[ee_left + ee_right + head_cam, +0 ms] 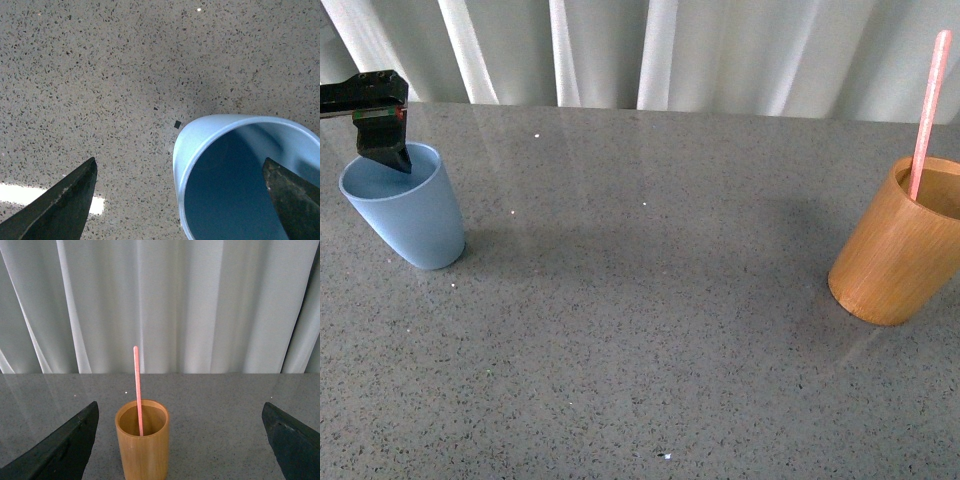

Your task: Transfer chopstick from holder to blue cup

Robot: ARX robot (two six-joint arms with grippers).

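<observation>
The blue cup (pixel 405 215) stands at the table's far left. My left gripper (pixel 388 155) hangs open right over its rim. In the left wrist view one finger (pixel 295 200) is over the cup's mouth (pixel 200 135) and the other finger (pixel 65 205) is outside it, over the table; the cup looks empty. At the far right stands the orange-brown holder (pixel 900 245) with the pink chopstick (pixel 928 110) upright in it, leaning a little. My right gripper (pixel 180 407) is open and short of the holder (pixel 142 455). The chopstick (pixel 136 385) sits left of centre between its fingers.
A grey speckled stone table (pixel 650 330) stretches between the two cups. White curtains (pixel 650 50) hang behind its back edge. A bright patch of light (pixel 20 195) lies on the table near the left gripper.
</observation>
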